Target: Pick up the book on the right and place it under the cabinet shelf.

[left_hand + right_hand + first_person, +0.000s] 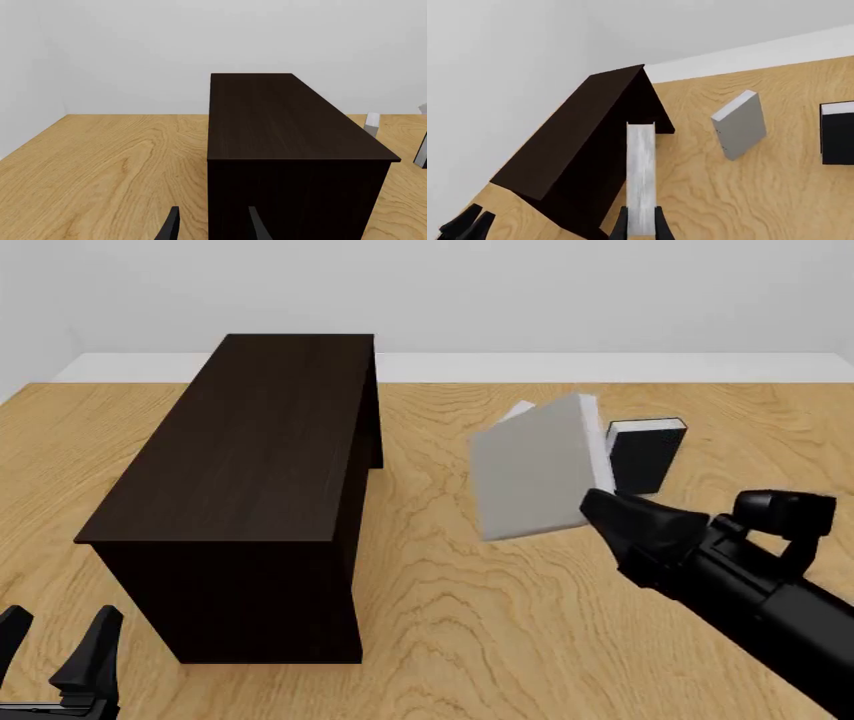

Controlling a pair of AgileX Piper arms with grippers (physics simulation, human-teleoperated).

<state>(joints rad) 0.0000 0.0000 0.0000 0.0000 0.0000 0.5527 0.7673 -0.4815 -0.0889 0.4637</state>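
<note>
The book (534,475), light grey with white page edges, hangs tilted above the table, right of the cabinet shelf (254,470). My right gripper (598,502) is shut on the book's lower right corner. In the right wrist view the book (641,170) shows edge-on between the fingertips of the right gripper (642,226), pointing toward the dark brown cabinet shelf (574,155). My left gripper (54,640) is open and empty, low at the near left by the cabinet's front end. In the left wrist view the left gripper (213,227) faces the cabinet shelf (287,150).
A second pale grey book (739,125) stands on the table beyond the held one, mostly hidden behind it in the front view. A black-covered book (645,452) stands further right. The wooden table (441,640) runs back to a white wall.
</note>
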